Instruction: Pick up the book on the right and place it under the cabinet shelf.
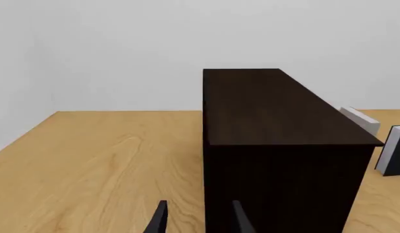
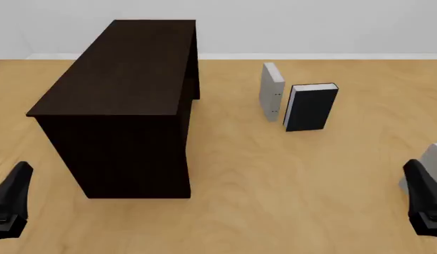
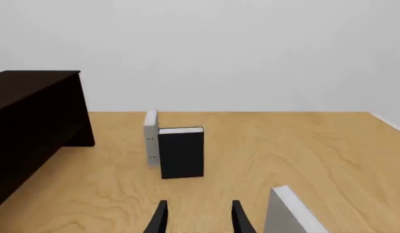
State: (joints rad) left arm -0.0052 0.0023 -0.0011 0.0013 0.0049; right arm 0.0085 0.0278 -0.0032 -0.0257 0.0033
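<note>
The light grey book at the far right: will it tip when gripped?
The book stands upright on a narrow edge, so it probably tips if nudged sideways. It looks like a plain rigid slab, likely stiff, and its smooth faces may be slippery.

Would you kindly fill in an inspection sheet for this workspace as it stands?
Surface: wooden table, flat.
Job's things: light grey book upright at the right edge, beside the right tool; dark cabinet on the left.
Clutter: second grey book and black book, upright, side by side, far right of the cabinet.
Grippers: left tool and right tool open, holding nothing.
Cables: nothing seen.
Surroundings: plain white wall.
</note>
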